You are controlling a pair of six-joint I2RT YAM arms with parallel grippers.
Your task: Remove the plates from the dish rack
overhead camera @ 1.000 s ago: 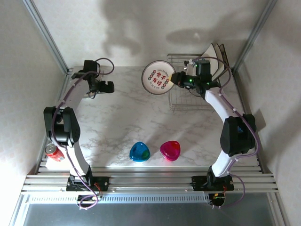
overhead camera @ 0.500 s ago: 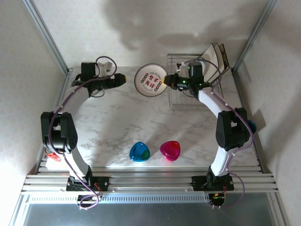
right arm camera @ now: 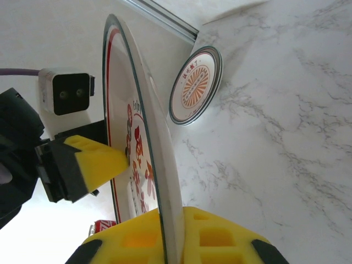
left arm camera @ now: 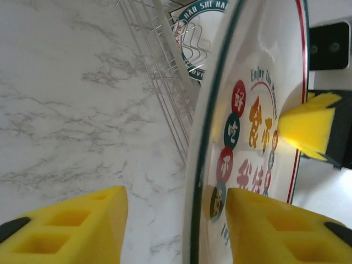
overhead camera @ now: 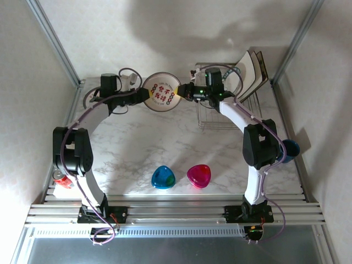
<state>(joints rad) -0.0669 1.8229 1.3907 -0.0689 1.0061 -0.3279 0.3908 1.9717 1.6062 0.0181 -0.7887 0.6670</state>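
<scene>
Right gripper (right arm camera: 165, 241) pinches plate (right arm camera: 144, 144) rim, left gripper (left arm camera: 176, 220) gapes astride it; we rate plate stiff, slick, breakable.

The marble table (overhead camera: 137, 143) carries dish rack (overhead camera: 213, 119), blue dish (overhead camera: 163, 177), pink dish (overhead camera: 198, 175).

Round plate (overhead camera: 160, 92) at upper centre, printed face toward the camera, between two hands — right hand (overhead camera: 179, 92) on its right rim, left hand (overhead camera: 146, 95) at its left rim, dish rack (overhead camera: 212, 120) with leaning square plates (overhead camera: 250, 70) upper right, marble counter (overhead camera: 137, 143) below.
</scene>
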